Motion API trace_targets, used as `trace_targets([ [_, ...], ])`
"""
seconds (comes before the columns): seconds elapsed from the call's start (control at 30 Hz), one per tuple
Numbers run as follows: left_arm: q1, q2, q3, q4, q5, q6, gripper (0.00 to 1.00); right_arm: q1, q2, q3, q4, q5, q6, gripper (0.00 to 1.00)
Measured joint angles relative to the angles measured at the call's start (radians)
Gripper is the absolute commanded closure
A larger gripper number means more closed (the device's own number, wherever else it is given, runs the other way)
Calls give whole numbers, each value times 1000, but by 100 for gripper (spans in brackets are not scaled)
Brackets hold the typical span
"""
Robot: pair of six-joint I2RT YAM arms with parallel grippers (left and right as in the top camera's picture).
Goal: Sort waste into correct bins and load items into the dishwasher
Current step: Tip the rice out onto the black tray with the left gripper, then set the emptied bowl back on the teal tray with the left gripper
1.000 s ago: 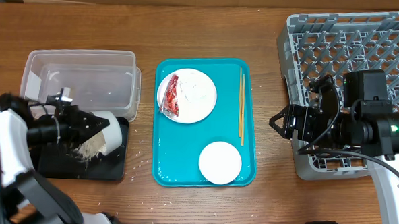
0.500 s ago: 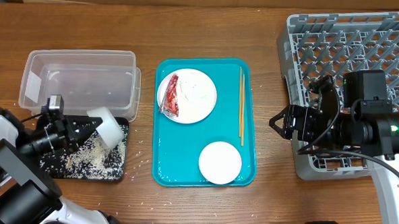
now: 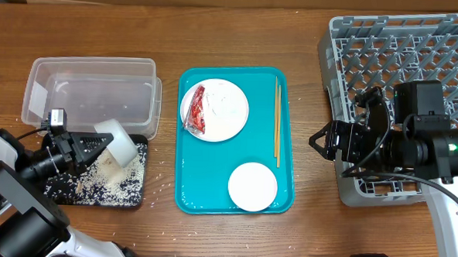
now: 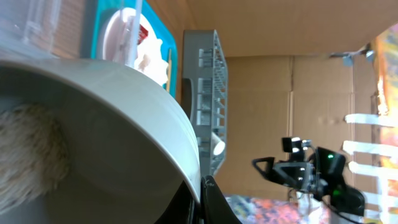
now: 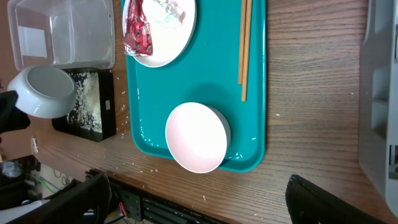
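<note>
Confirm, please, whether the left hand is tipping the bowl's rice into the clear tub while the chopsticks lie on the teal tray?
The bin is wrong: the overhead view shows the rice lying in the black tray. The left hand tips the bowl and the chopsticks lie on the teal tray.

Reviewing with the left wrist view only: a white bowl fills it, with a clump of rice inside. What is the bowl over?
Observer: The black tray. The left hand tips the bowl there, and rice lies spread across the tray.
Operator: Did any miss?
Observer: Yes, some rice lies scattered on the table beside the tray's right edge.
Operator: What is on the teal tray?
Observer: The teal tray holds a plate with a red wrapper, chopsticks along its right side, and a round white dish.
</note>
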Motion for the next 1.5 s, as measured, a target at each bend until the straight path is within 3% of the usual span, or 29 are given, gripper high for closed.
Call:
trace_targets([
  [0.2,-1,-2,-6,-4,3,-6,96,0,0,0,-1,-1,0,8],
  [0.3,-3,-4,-21,78,-2,-19,96,0,0,0,-1,0,1,8],
  [0.73,-10,-14,-29,35,-8,-5,96,0,0,0,2,0,3,8],
  [0.83,-10,-15,-30,104,-16,-38,96,0,0,0,4,0,3,8],
  [0.97,-24,-20,-33,-2,-17,-28,96,0,0,0,0,0,3,8],
  [1.17,-109,-143,-34,3,-28,-28,96,0,0,0,12,-1,3,8],
  [1.3,-200,-307,-34,121,-80,-168,96,0,0,0,24,0,3,8],
  [1.5,-452,-488,-34,349,-331,-569,96,0,0,-1,44,-1,3,8],
])
